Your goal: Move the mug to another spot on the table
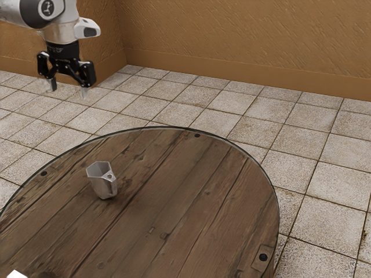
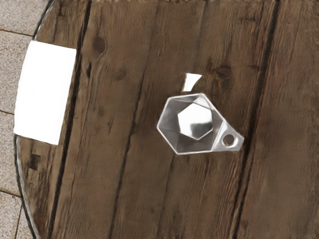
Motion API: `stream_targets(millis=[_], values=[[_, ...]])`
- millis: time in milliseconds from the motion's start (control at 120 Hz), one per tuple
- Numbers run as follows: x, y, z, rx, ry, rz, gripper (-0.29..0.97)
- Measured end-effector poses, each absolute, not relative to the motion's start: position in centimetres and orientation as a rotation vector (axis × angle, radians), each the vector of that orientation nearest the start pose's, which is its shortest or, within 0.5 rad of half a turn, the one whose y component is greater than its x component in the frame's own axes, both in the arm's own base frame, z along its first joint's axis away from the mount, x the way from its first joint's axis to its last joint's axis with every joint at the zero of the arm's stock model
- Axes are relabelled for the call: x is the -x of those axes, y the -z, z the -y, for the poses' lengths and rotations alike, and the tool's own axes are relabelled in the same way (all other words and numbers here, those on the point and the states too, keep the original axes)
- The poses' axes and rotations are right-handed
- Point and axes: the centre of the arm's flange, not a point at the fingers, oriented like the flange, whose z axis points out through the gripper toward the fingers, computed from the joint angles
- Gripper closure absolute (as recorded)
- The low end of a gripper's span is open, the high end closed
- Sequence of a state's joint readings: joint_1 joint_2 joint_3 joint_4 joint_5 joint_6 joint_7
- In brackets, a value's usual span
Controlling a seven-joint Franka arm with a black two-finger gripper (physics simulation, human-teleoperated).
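A silver faceted mug [image 1: 102,179] stands upright on the round dark wooden table [image 1: 185,214], toward the exterior view's left side. In the wrist view I look straight down into the mug [image 2: 192,123]; its small handle [image 2: 230,140] sticks out to one side. My black gripper [image 1: 69,87] hangs high above the table, well up and to the exterior view's left of the mug. Its fingers stand apart, open, with nothing between them.
A white rectangular block [image 2: 44,92] lies near the table's rim, some way from the mug; its corner [image 1: 14,274] shows at the exterior view's bottom left. Tiled floor [image 1: 301,145] surrounds the table, with a rough-plastered wall [image 1: 243,35] behind.
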State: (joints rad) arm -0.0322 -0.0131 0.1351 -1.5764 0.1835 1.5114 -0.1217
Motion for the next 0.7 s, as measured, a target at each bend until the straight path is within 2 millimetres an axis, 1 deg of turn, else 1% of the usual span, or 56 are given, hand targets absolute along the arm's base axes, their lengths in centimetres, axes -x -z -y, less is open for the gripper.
stream_targets(millis=[133, 150, 192, 242, 283, 333, 392, 442, 500, 575, 633, 700], values=[[-54.3, -62.5, -4.6, 2.945, -0.048, 0.271, 0.00], [-54.3, -61.9, -4.2, 2.946, -0.051, 0.260, 0.00], [-54.1, -59.7, -3.3, 2.948, -0.087, 0.232, 0.00], [-53.7, -57.9, -2.8, 2.950, -0.107, 0.221, 0.00], [-53.3, -56.4, -3.0, 2.954, -0.121, 0.249, 0.00], [-52.3, -54.3, -4.1, 2.963, -0.135, 0.327, 0.00], [-51.1, -52.4, -5.7, 2.985, -0.145, 0.494, 0.00], [-50.4, -50.9, -5.8, 2.999, -0.158, 0.638, 0.00], [-49.7, -48.3, -3.6, 3.002, -0.174, 0.749, 0.00], [-49.2, -45.5, 0.2, 2.984, -0.162, 0.867, 0.00], [-48.7, -43.5, 1.5, 2.953, -0.145, 0.997, 0.00], [-48.7, -42.6, 3.0, 2.921, -0.098, 1.128, 0.00]])
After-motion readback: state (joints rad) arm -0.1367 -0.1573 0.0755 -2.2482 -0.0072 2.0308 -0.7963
